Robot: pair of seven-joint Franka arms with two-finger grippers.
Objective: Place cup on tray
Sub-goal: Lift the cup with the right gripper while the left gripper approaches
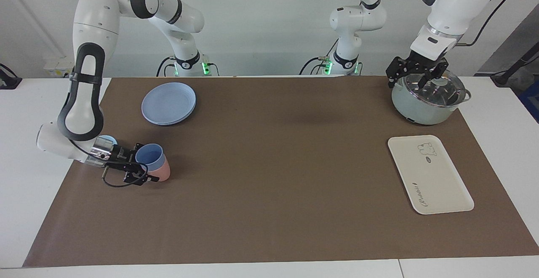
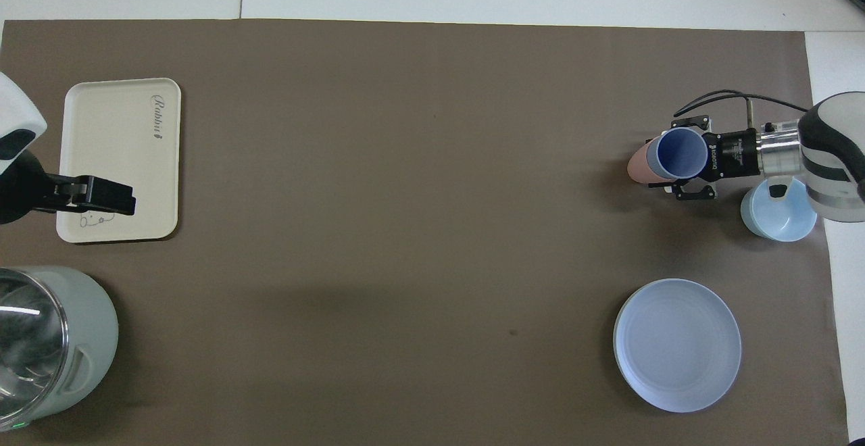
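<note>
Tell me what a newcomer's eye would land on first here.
First, the right gripper, closing on the blue cup, which sits nested in a pink cup at the right arm's end of the table, beside a low bowl. Next, the left gripper hanging open near the lidded pot, with the bare tray farther from the robots than the pot.

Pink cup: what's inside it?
The blue cup is nested in the pink cup, its rim between the closing jaws of the right gripper. Its bottom is hidden. Left gripper waits open near the pot.
</note>
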